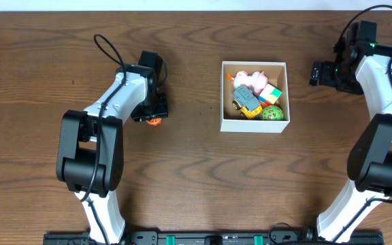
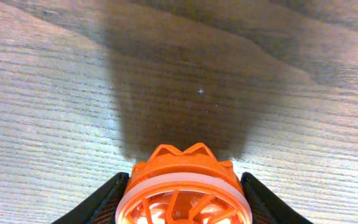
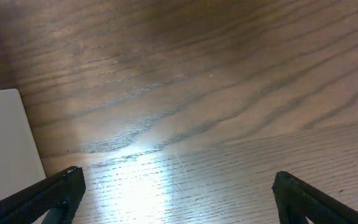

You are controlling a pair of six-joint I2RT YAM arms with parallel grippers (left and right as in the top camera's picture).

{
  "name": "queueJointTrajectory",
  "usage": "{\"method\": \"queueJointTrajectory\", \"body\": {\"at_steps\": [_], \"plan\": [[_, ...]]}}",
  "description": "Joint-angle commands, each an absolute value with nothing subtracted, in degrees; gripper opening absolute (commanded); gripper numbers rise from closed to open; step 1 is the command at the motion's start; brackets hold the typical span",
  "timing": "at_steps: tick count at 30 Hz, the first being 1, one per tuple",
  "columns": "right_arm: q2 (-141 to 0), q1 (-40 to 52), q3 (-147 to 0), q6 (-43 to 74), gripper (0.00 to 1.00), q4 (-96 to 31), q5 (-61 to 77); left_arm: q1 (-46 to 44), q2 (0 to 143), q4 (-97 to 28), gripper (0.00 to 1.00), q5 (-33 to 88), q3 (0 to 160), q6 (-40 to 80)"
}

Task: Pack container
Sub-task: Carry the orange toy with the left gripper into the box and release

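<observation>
left of the container [image 1: 254, 125], which sits a little right of the surface's [image 1: 203, 170] middle with small toys [image 1: 254, 95] inside, the left fingers [image 2: 104, 205] press against both sides of an orange toy [image 2: 182, 186], while the right fingers [image 3: 48, 193] hang spread wide and empty near the box's right wall.

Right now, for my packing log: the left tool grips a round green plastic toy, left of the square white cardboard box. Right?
No. The round plastic toy in the left tool is orange, not green; the left wrist view shows it. It is left of the square white cardboard box.
</observation>
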State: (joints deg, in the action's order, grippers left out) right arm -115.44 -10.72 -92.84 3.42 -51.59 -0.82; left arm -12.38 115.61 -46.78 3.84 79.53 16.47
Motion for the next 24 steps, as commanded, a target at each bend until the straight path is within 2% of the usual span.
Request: {"method": "queueJointTrajectory", "body": {"at_steps": [1, 11, 24], "plan": [[-115.42, -11.25, -92.55, 2.9, 0.99, -51.62, -0.62, -12.19, 112.07, -47.11, 0.4, 2.72, 81.14, 15.68], [-115.42, -11.25, -92.55, 2.9, 0.99, -51.62, -0.6, -17.06, 103.94, -46.54, 0.41, 10.44, 88.9, 15.73], [-115.42, -11.25, -92.55, 2.9, 0.99, -51.62, -0.6, -36.16, 103.26, -27.49, 0.41, 10.26, 89.58, 14.79]]}}
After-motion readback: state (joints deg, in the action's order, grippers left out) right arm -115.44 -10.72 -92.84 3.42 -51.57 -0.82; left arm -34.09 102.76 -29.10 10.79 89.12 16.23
